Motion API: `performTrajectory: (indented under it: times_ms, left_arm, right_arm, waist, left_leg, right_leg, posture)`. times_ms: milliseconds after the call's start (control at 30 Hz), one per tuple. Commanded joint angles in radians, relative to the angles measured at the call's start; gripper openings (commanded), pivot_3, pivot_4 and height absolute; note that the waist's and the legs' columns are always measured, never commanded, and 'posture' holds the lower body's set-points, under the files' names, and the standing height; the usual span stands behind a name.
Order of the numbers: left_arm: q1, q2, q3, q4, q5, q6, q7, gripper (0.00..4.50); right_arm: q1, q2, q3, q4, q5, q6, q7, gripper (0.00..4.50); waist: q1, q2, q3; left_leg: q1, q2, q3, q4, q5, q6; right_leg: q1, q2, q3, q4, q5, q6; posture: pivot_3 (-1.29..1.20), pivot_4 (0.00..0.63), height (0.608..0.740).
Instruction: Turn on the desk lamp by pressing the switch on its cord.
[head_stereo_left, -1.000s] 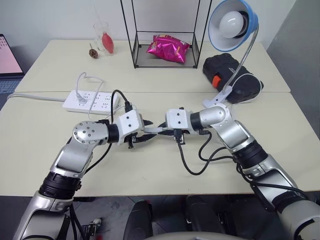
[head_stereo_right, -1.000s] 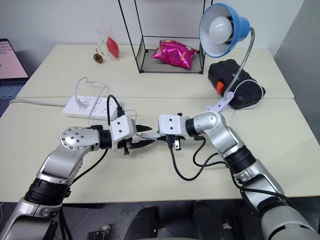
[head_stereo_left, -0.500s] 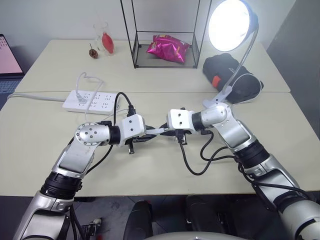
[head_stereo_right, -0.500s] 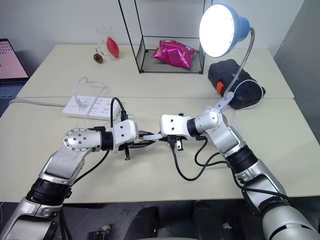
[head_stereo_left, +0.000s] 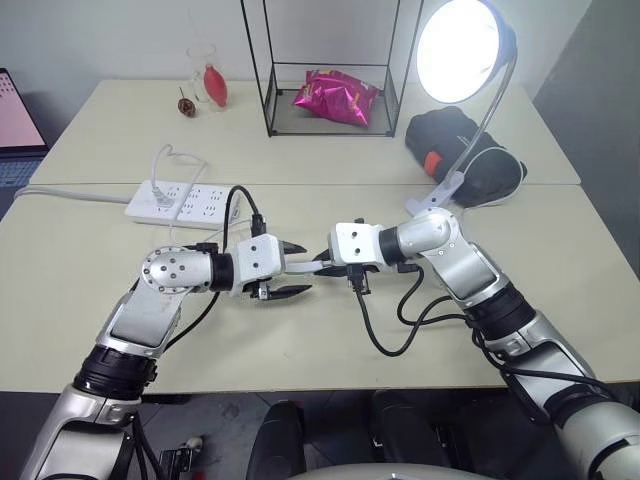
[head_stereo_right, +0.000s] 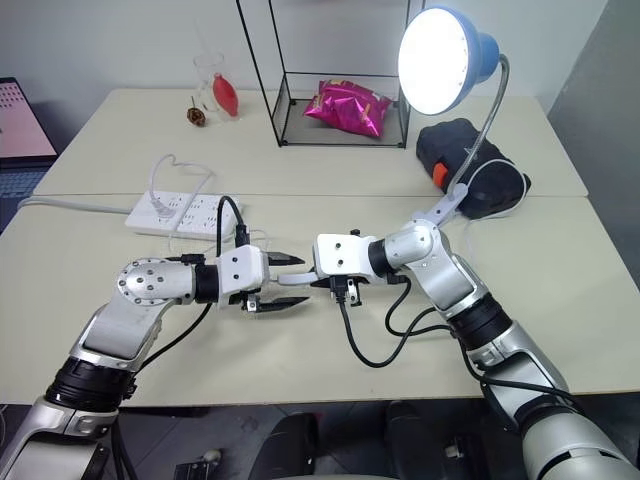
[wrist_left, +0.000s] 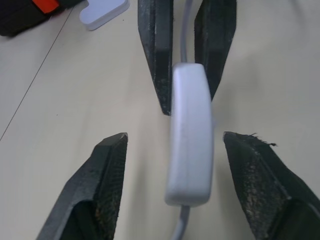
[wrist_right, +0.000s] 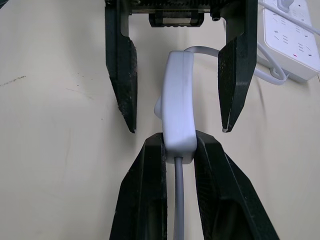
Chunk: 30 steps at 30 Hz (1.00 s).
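The lamp (head_stereo_left: 462, 48) has a blue shade around a glowing white bulb and a silver neck. The switch (wrist_right: 179, 111) and its cord (wrist_right: 178, 200) are white, between black fingers (wrist_right: 121, 75). The table (head_stereo_left: 80, 240) is pale cream. A snack bag (head_stereo_left: 336, 96) is bright pink.

left pincer (head_stereo_left: 292, 268): jaws spread | right pincer (wrist_right: 177, 150): clamped (tips facing the left's) | arms: converging mid-table
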Motion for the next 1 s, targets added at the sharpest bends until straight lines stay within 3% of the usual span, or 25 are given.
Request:
performTrajectory:
  times_ms: [33, 333, 600, 800, 1000]
  left_arm:
    - [0.04, 0.048, 0.092, -0.093, -0.073, 0.018, -0.015, 3.6]
    - [0.213, 0.133, 0.244, -0.223, -0.144, 0.131, 0.014, 3.6]
    - [0.303, 0.129, 0.269, -0.283, -0.149, 0.15, 0.052, 3.6]
    - [0.334, 0.123, 0.277, -0.294, -0.16, 0.149, 0.068, 3.6]
    - [0.346, 0.106, 0.333, -0.282, -0.206, 0.212, 0.112, 3.6]
  right_arm:
    - [-0.017, 0.003, -0.006, 0.055, -0.001, -0.049, -0.012, 0.38]
    - [-0.091, 0.038, -0.015, 0.309, -0.034, -0.166, -0.077, 0.38]
    - [-0.133, 0.081, -0.011, 0.506, -0.066, -0.252, -0.108, 0.38]
    - [-0.139, 0.085, -0.025, 0.54, -0.068, -0.272, -0.116, 2.14]
    - [-0.087, 0.015, -0.069, 0.348, -0.008, -0.191, -0.035, 3.32]
  waist:
    - [0.0, 0.0, 0.0]
    - [-0.001, 0.0, 0.0]
    - [0.001, 0.0, 0.0]
    - [0.0, 0.0, 0.0]
    - [0.001, 0.0, 0.0]
  left_leg:
    - [0.0, 0.0, 0.0, 0.0, 0.0, 0.0]
    - [0.0, 0.0, 0.0, 0.0, 0.0, 0.0]
    - [0.0, 0.0, 0.0, 0.0, 0.0, 0.0]
    - [0.001, 0.0, 0.0, 0.0, 0.0, 0.0]
    - [0.0, 0.0, 0.0, 0.0, 0.0, 0.0]
  right_leg:
    - [0.0, 0.0, 0.0, 0.0, 0.0, 0.0]
    - [0.0, 0.0, 0.0, 0.0, 0.0, 0.0]
    - [0.0, 0.0, 0.0, 0.0, 0.0, -0.001]
    - [0.0, 0.0, 0.0, 0.0, 0.0, 0.0]
    - [0.0, 0.0, 0.0, 0.0, 0.0, -0.001]
  posture:
    - [0.0, 0.15, 0.74]
    - [0.0, 0.15, 0.74]
    - [0.0, 0.15, 0.74]
    - [0.0, 0.15, 0.74]
    - [0.0, 0.15, 0.74]
